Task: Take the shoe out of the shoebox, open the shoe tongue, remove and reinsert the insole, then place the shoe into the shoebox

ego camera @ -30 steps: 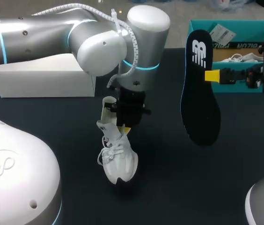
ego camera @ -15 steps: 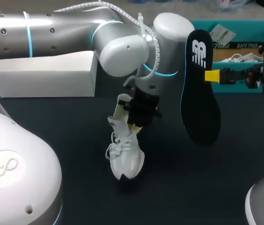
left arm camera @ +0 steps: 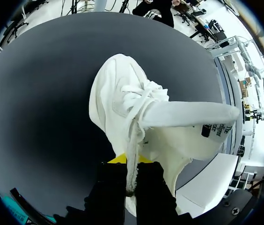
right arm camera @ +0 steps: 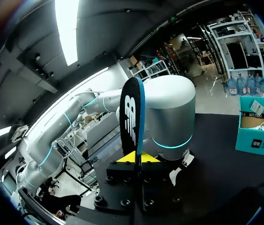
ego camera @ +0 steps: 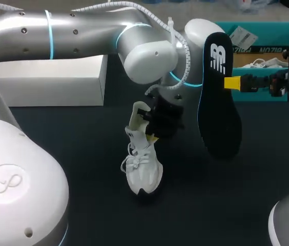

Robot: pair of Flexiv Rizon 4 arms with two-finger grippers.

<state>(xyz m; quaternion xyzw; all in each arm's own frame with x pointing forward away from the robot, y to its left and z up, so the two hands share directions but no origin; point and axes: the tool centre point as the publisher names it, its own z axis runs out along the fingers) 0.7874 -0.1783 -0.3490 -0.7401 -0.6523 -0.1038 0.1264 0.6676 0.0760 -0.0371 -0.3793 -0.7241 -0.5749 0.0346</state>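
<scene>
**Insole reinsertion, approach.** Over the last second the white lace-up sneaker (ego camera: 143, 173) has been carried across the dark table (ego camera: 211, 205) towards the black foam insole (ego camera: 219, 97), which has been kept in place.

The sneaker is held about level, with its sole at or just above the table surface and its toe pointing to the front. It is gripped at the collar by the left gripper (ego camera: 153, 136). In the left wrist view the fingers are seen narrowly set, clamped on the rim with a lace trailing between them (left arm camera: 131, 164).

The insole is held upright at mid-length by the right gripper (ego camera: 232, 83), whose yellow tips are closed on its edge (right arm camera: 135, 157). The teal cardboard shoebox (ego camera: 262, 96) lies behind, and a white rectangular box (ego camera: 47, 82) lies to the left.

Risks, as judged:
- The tongue is seen lying partly across the opening, so the insole tip may be caught on it.
- The sneaker may be pivoted in so narrow a grip once it is pushed.
- The insole may be buckled or slid between the tips.
- The insole may be brushed by the left arm's wrist housing, which is now just beside it.
</scene>
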